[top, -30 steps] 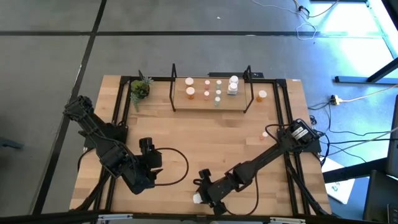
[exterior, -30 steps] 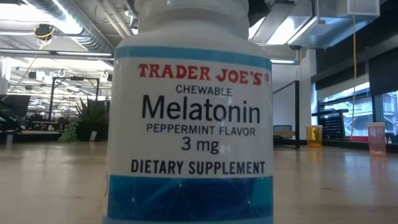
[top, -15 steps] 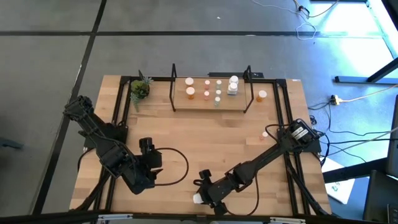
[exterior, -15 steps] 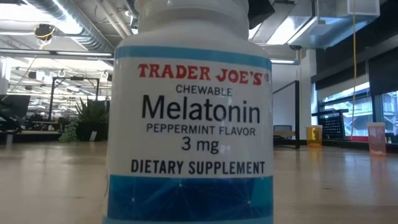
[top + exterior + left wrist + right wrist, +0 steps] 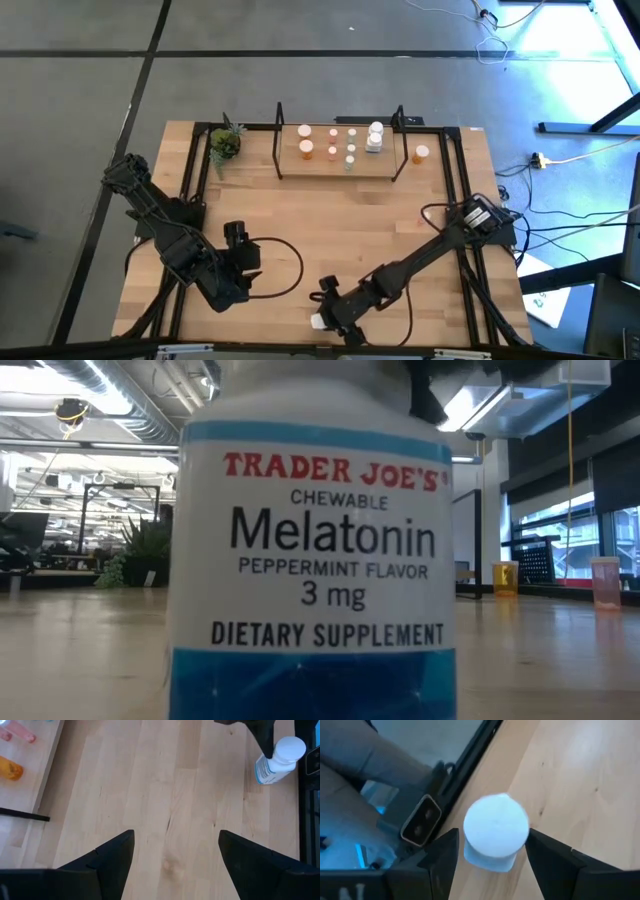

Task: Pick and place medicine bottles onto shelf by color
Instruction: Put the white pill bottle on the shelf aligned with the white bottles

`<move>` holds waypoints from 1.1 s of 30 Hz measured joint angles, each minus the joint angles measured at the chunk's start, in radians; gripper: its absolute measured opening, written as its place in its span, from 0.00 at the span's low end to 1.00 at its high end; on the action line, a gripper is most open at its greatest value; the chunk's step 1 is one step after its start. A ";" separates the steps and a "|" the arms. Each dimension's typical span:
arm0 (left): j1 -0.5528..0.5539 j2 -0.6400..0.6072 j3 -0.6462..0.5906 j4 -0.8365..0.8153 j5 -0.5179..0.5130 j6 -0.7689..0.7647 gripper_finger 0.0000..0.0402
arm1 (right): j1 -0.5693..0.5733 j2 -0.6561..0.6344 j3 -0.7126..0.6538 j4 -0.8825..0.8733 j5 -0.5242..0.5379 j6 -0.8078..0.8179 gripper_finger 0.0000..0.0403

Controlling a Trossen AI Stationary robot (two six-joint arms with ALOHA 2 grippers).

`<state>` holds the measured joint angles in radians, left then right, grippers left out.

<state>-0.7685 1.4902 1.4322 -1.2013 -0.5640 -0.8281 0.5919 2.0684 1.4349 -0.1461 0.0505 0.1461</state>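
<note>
- High view: my right end effector (image 5: 320, 316) sits at the near edge of the table (image 5: 340, 215), right over the white melatonin bottle (image 5: 317, 320). My left end effector (image 5: 236, 243) waits near the left front of the table, well apart from that bottle. The shelf (image 5: 340, 163) lies at the far side with several small medicine bottles (image 5: 340, 142) standing on its board. One orange bottle (image 5: 421, 154) stands on the table just beside the shelf's right frame. A potted plant (image 5: 225, 143) sits left of the shelf.
- Low view: the melatonin bottle (image 5: 315, 560) fills the frame, white with a blue band, label readable. I see a dark part above its cap but can't tell the grip from here. Two small bottles (image 5: 555, 580) stand far off on the right.
- Left wrist view: left end effector (image 5: 175, 852) has its fingers wide apart over bare wood, nothing between them. The melatonin bottle (image 5: 279, 761) shows farther off, leaning, with the other arm's dark finger at its cap.
- Right wrist view: right end effector (image 5: 492, 847) has a finger on either side of the bottle's white cap (image 5: 496, 825), close against it. I can't tell if it's clamped or just bracketing.
</note>
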 joint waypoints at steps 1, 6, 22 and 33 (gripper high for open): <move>0.000 0.000 0.000 0.000 0.000 0.000 0.71 | 0.000 0.003 0.000 0.001 0.000 -0.005 0.57; 0.000 0.000 0.000 0.000 0.000 0.000 0.71 | 0.000 0.004 0.000 0.008 0.000 -0.025 0.57; 0.000 0.000 0.000 0.000 0.000 0.000 0.71 | 0.000 0.004 0.000 0.007 0.009 -0.020 0.49; 0.000 0.000 0.000 0.000 0.000 0.000 0.71 | 0.000 -0.002 0.000 0.005 0.011 -0.025 0.36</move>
<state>-0.7683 1.4902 1.4322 -1.2011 -0.5640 -0.8280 0.5919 2.0667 1.4349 -0.1406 0.0619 0.1209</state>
